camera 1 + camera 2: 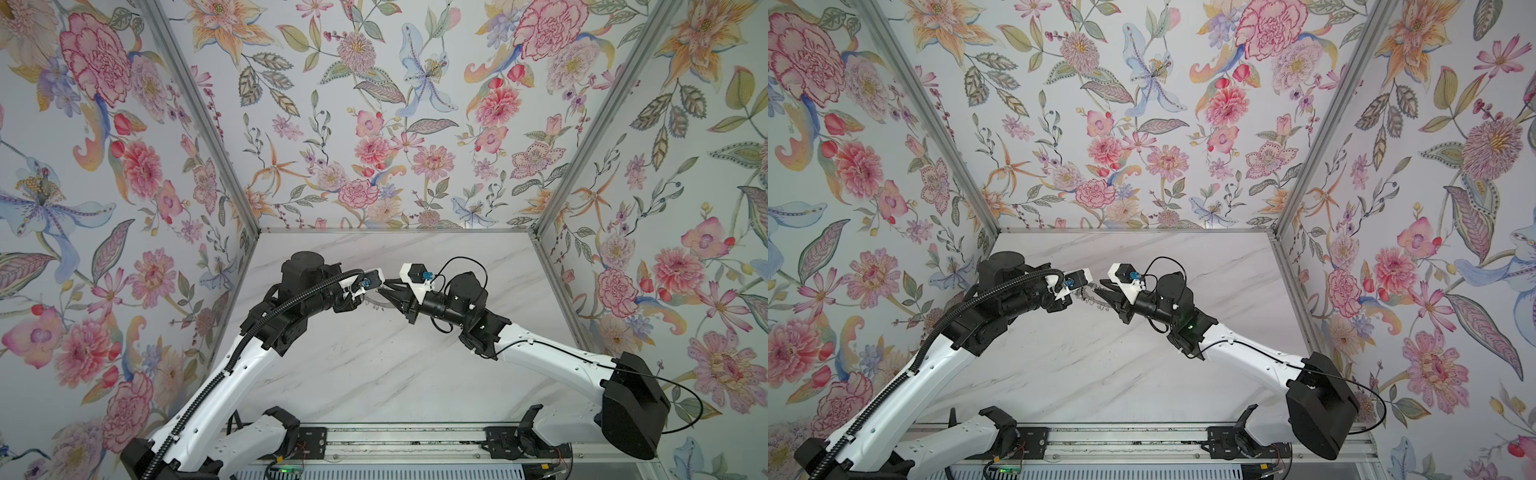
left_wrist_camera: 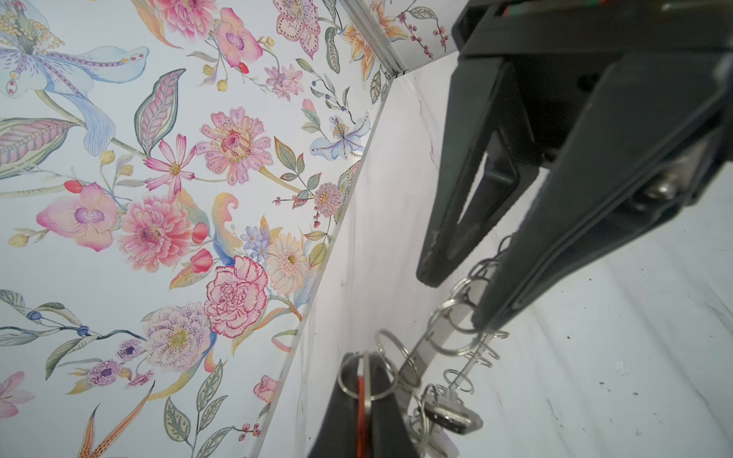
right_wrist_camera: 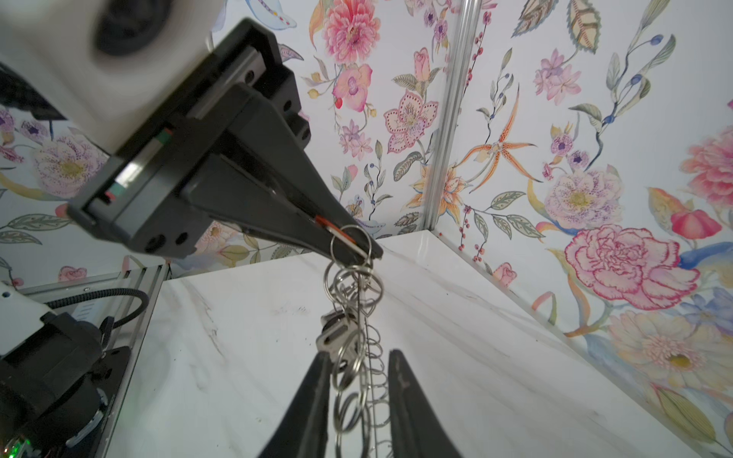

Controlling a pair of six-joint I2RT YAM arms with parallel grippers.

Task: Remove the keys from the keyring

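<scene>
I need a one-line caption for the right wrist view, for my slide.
The left hand pinches the orange-red fob; the keyring passes between the fingers of the open right hand.

Shiny silver metal keyring (image 2: 424,359)

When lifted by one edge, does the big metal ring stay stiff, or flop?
The ring looks like flat metal, so it is probably stiff. Its wire loops and the hanging key seem loose, so they likely swing and snag. The smooth metal may be slippery.

The white, grey-veined marble tabletop (image 1: 374,374) bears small dark specks.
</scene>
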